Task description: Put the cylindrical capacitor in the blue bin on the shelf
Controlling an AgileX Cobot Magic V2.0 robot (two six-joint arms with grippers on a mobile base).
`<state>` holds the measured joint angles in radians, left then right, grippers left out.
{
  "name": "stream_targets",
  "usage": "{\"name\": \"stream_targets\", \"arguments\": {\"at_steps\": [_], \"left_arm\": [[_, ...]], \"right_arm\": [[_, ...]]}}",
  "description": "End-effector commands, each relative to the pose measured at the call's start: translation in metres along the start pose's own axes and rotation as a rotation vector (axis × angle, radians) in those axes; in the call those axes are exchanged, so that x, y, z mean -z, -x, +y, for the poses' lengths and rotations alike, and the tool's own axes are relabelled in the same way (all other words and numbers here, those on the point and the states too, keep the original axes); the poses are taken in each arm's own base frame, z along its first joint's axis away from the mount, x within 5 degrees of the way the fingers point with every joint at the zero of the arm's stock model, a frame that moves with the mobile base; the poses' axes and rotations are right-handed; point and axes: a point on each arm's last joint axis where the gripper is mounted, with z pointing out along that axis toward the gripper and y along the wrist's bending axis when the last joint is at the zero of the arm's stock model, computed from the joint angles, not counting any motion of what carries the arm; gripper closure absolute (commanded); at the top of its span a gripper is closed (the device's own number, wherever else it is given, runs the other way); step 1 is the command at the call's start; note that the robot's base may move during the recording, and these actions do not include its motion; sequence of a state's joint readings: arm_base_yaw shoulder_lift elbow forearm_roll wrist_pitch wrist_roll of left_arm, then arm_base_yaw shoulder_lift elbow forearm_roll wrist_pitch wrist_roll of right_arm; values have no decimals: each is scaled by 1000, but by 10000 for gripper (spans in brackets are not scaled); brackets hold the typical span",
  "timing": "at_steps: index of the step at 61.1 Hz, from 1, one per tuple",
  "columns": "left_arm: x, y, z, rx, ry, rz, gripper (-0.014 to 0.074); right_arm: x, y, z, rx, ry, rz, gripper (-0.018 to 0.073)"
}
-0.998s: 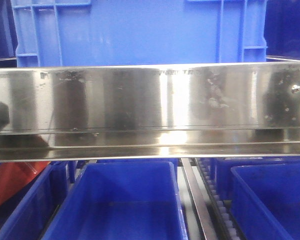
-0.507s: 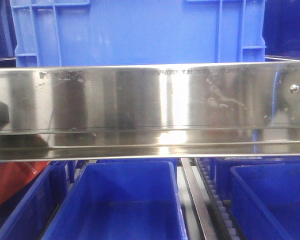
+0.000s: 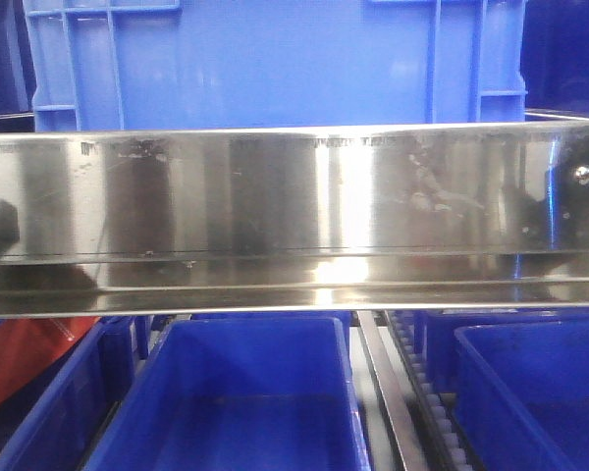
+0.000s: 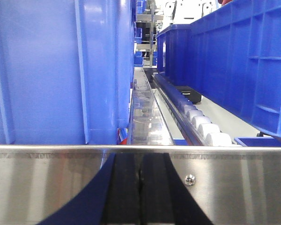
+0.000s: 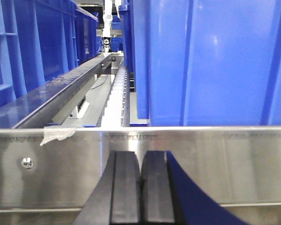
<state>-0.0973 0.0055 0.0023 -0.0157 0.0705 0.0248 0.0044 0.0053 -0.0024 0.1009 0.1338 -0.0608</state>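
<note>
The cylindrical capacitor shows in no view. The shelf's shiny steel front rail (image 3: 294,196) spans the front view, with a large blue bin (image 3: 275,59) standing above it and another blue bin (image 3: 245,392) below it. In the left wrist view my left gripper (image 4: 140,161) is shut, its black pads pressed together, right in front of the rail (image 4: 47,183). In the right wrist view my right gripper (image 5: 140,161) is also shut, close in front of the rail (image 5: 61,178). Nothing is visible between either pair of pads.
Blue bins flank both wrist views: one on the left (image 4: 47,70), a row on the right (image 4: 243,61), one close by (image 5: 215,61). White roller tracks (image 4: 201,124) run back between them. A scrap of tape (image 5: 56,134) sits on the rail. Something red (image 3: 20,358) lies lower left.
The dark reflection at the right end of the rail has shrunk and grown again. Rail and bins stay where they were.
</note>
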Motion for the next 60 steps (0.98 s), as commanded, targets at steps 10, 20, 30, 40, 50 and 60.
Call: {"name": "stream_targets", "arguments": {"at_steps": [10, 20, 30, 40, 50, 60], "left_arm": [[1, 3, 0, 8, 2, -24, 707], [1, 3, 0, 8, 2, -24, 707], [1, 3, 0, 8, 2, -24, 707], [1, 3, 0, 8, 2, -24, 707], [1, 3, 0, 8, 2, -24, 707], [1, 3, 0, 8, 2, -24, 707]], "right_arm": [[0, 3, -1, 13, -9, -40, 721], [0, 3, -1, 13, -9, -40, 721], [0, 3, -1, 13, -9, -40, 721], [0, 3, -1, 13, -9, -40, 721], [0, 3, -1, 13, -9, -40, 721], [0, 3, -1, 13, -9, -40, 721]]}}
